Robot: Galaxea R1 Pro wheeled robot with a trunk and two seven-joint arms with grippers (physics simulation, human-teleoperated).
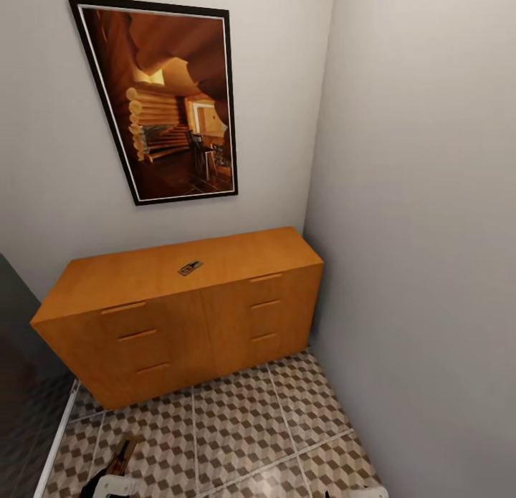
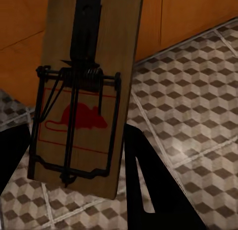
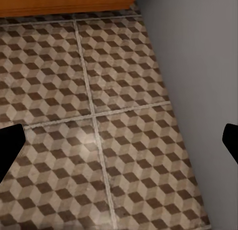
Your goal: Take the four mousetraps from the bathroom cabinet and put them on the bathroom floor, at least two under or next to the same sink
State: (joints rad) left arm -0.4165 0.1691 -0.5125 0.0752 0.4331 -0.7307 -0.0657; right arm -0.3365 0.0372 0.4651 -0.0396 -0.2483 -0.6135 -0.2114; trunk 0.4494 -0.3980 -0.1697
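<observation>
The orange-brown cabinet [image 1: 179, 319] stands against the wall with all its drawers closed. One mousetrap [image 1: 190, 267] lies flat on its top. My left gripper [image 2: 74, 133] is shut on another mousetrap [image 2: 82, 101], a wooden board with black wire and a red mouse print, held upright above the cube-patterned bathroom floor [image 2: 188, 101]. In the head view that trap [image 1: 125, 451] shows at the bottom left, low in front of the cabinet. My right gripper [image 3: 119, 140] hangs open over the floor [image 3: 124, 81], fingers wide apart and empty. The bathroom sink is out of view.
A grey wall [image 1: 423, 233] closes the right side, right beside the cabinet's end. A framed picture [image 1: 168, 97] hangs above the cabinet. A dark surface [image 1: 21, 355] borders the floor on the left. Tiled floor [image 1: 244, 426] stretches in front of the cabinet.
</observation>
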